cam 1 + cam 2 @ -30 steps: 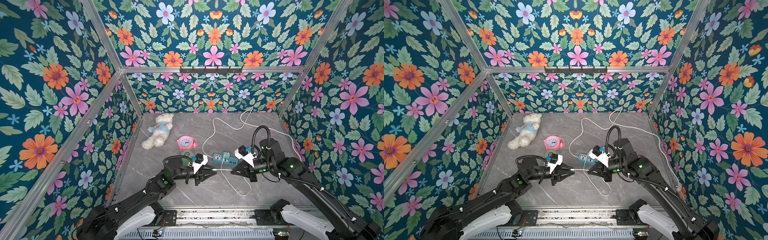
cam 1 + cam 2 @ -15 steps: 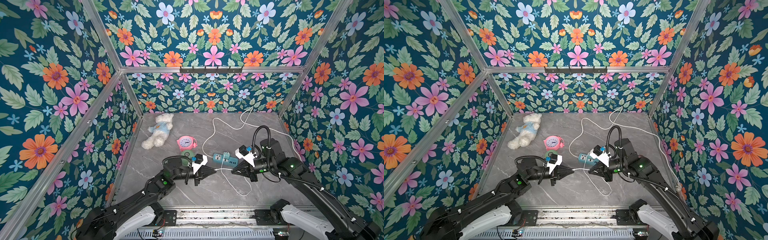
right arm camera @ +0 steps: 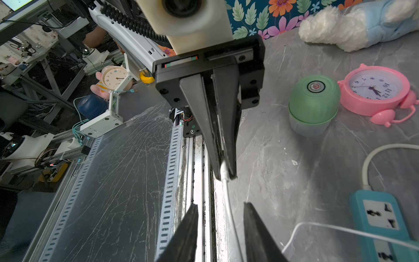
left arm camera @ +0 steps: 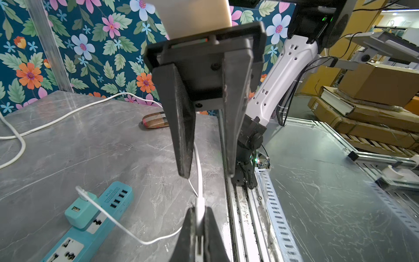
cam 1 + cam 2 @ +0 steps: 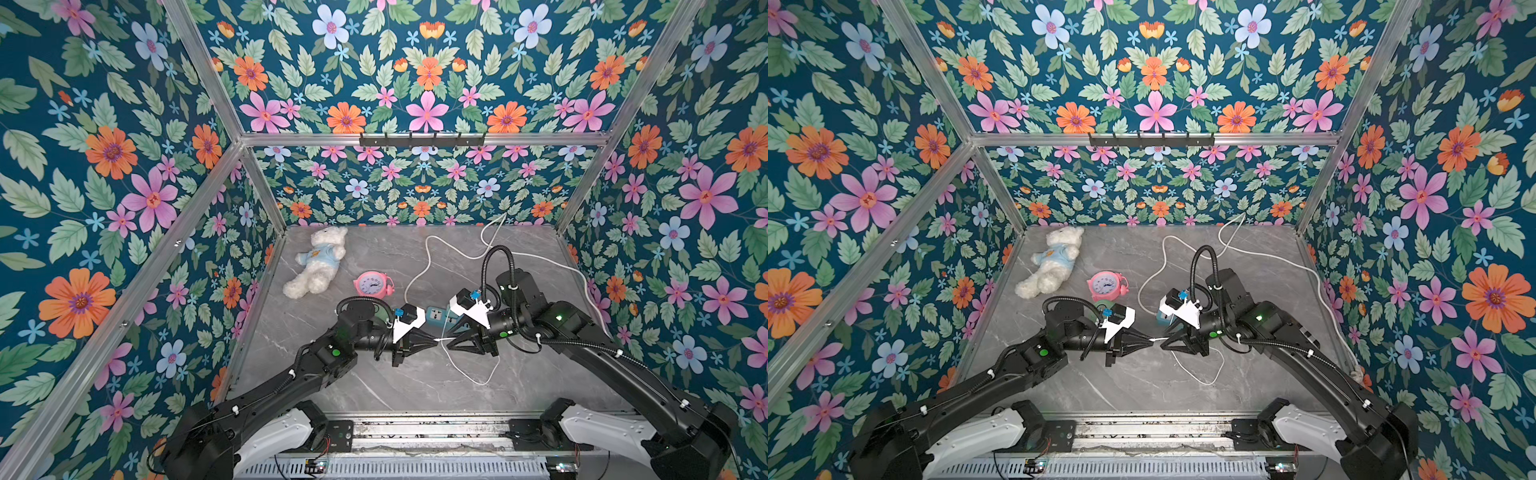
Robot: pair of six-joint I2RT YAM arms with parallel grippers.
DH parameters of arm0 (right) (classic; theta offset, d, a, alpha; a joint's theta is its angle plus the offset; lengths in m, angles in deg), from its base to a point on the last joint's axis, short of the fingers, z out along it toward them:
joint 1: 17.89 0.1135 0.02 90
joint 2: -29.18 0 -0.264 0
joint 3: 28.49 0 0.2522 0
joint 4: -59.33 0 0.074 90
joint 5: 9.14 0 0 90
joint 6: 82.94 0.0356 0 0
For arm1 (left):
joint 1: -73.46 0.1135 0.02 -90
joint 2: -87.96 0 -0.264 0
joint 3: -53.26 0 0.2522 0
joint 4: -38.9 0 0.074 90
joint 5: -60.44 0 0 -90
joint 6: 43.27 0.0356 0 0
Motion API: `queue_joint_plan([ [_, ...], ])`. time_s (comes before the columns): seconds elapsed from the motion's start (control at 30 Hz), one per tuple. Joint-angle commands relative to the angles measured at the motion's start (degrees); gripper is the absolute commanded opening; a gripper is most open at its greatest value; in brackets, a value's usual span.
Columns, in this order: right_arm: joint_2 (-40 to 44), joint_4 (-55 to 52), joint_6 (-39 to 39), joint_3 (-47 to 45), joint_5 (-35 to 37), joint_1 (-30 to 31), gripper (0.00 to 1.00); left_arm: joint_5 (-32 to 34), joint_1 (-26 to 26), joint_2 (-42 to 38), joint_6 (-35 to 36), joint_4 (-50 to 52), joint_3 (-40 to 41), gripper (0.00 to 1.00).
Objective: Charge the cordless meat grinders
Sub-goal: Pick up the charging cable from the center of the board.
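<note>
The mint-green meat grinder [image 3: 314, 102], a dome with a round silver button on top, stands upright beside the pink alarm clock [image 3: 376, 88]; in both top views my left wrist mostly hides it. My left gripper [image 5: 436, 340] [image 4: 199, 211] is shut on the white connector [image 4: 200, 207] of a thin white charging cable [image 4: 127, 229]. The cable runs from a teal cube adapter [image 4: 79, 212] plugged into the teal power strip [image 4: 99, 217]. My right gripper [image 5: 451, 344] [image 3: 221, 205] faces it tip to tip, open. The cable [image 3: 230, 204] passes loosely between the jaws.
A white teddy bear [image 5: 318, 262] in a blue shirt lies at the back left. The strip's thick white cord [image 5: 419, 266] loops across the back of the grey table [image 5: 415, 386]. The front edge and metal rail [image 4: 240, 204] lie just below both grippers.
My left gripper closed on the cable's connector. My right gripper, shut on the cable before, has opened and let it go. Both arms stayed almost where they were.
</note>
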Motion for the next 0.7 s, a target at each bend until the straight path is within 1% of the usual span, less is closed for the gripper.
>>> queue_joint_plan([
  [0.0,-0.78,1.85,-1.90,0.47,-2.39,0.22,0.22,-2.28,-0.02,0.60,1.48,0.49,-0.75,0.00],
  [0.1,-1.08,2.80,-1.76,-0.06,-2.94,0.22,0.10,-2.53,-0.01,1.28,1.05,-0.06,-1.03,0.00],
  [0.13,-1.18,2.86,-1.67,-0.15,-3.10,0.22,0.08,-2.54,-0.04,1.44,0.79,-0.35,-1.09,0.00],
  [0.2,-1.27,2.91,-1.61,-0.40,-2.95,0.22,0.07,-2.62,-0.04,1.55,-0.12,-1.37,-0.95,0.00],
  [0.27,-1.16,3.41,-1.24,-0.88,-2.72,0.21,0.10,-2.72,0.00,1.55,-0.99,-2.20,-0.80,0.00],
  [0.33,-1.09,4.08,-0.72,-1.22,-2.90,0.22,0.11,-2.72,-0.03,1.54,-1.37,-2.34,-0.76,0.00],
  [0.37,-1.18,4.17,-0.63,-1.29,-3.11,0.22,0.08,-2.72,0.04,1.55,-1.52,-2.39,-0.82,0.00],
  [0.4,-1.18,4.09,-0.64,-1.31,-3.29,0.22,0.03,-2.64,-0.03,1.46,-1.63,-2.39,-0.77,0.00],
  [0.43,-1.25,4.01,-0.66,-1.22,-3.48,0.17,0.00,-2.55,-0.04,1.46,-1.77,-2.39,-0.85,0.00],
  [0.5,-0.82,3.84,-0.39,-1.13,-3.39,0.22,0.00,-2.08,0.00,1.18,-2.37,-2.31,-0.71,0.00],
  [0.53,-0.51,4.04,0.00,-1.26,-3.22,0.22,0.00,-1.54,0.05,0.87,-2.74,-2.29,-0.47,0.03],
  [0.6,0.37,4.39,0.45,-1.82,-2.70,0.16,0.00,-0.58,0.06,-0.04,-3.50,-2.59,0.34,0.14],
  [0.67,0.88,4.43,1.00,-2.30,-2.47,0.22,0.00,0.07,0.03,-0.79,-4.37,-3.19,1.08,0.21],
])
